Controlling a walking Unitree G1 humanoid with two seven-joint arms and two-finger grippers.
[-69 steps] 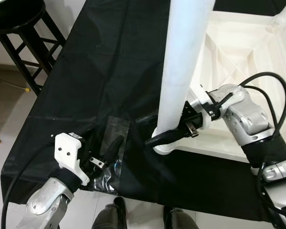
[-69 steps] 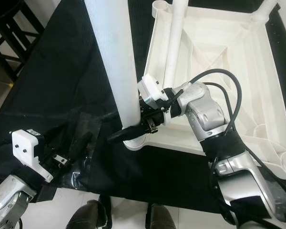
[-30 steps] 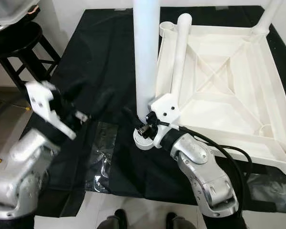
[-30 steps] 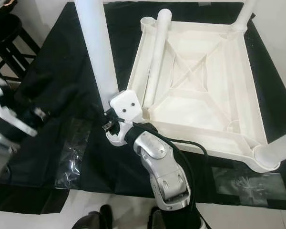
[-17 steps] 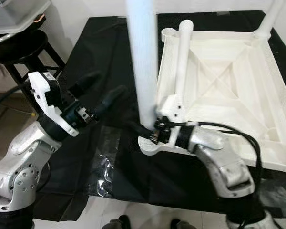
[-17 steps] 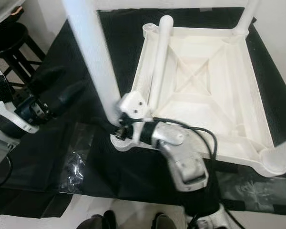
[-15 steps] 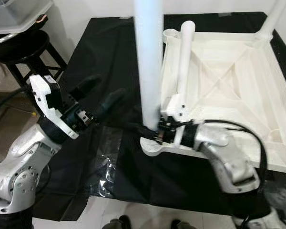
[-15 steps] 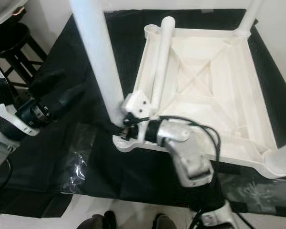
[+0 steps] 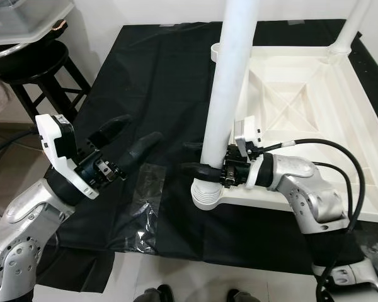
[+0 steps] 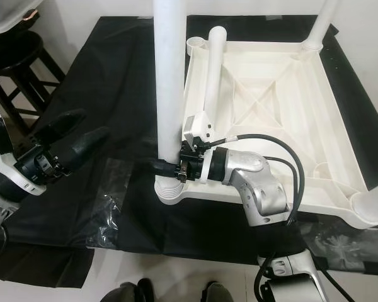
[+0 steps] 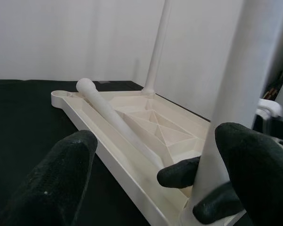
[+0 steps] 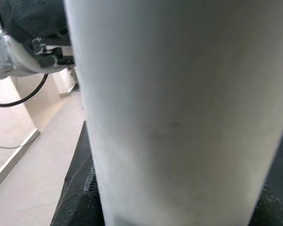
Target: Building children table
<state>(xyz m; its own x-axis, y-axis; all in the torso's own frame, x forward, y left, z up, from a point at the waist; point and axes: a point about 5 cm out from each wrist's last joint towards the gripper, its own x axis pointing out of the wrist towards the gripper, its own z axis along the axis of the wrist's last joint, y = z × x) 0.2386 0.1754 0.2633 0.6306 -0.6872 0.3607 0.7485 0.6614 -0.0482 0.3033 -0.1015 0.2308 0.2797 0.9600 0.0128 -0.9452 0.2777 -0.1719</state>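
Note:
An upturned white plastic table top (image 9: 315,107) lies on a black cloth. A white leg (image 9: 230,82) stands in its near left corner socket. My right gripper (image 9: 200,158) is shut on this leg just above the socket, one black finger on each side. My left gripper (image 9: 137,130) hovers open over the cloth, to the left of the leg and apart from it. In the left wrist view its fingers (image 11: 52,186) frame the leg (image 11: 236,94). A loose leg (image 10: 211,75) lies inside the top. Two more legs stand at the far right (image 9: 349,28) and near right (image 10: 372,204) corners.
A black stool (image 9: 31,69) stands left of the cloth, with a clear bin (image 9: 19,16) above it. A crumpled clear plastic bag (image 9: 142,204) lies on the cloth near its front edge. White floor borders the cloth in front and to the left.
The left gripper has risen off the cloth and now points its open fingers at the leg. The right gripper has stayed on the leg's base. The head camera moved back.

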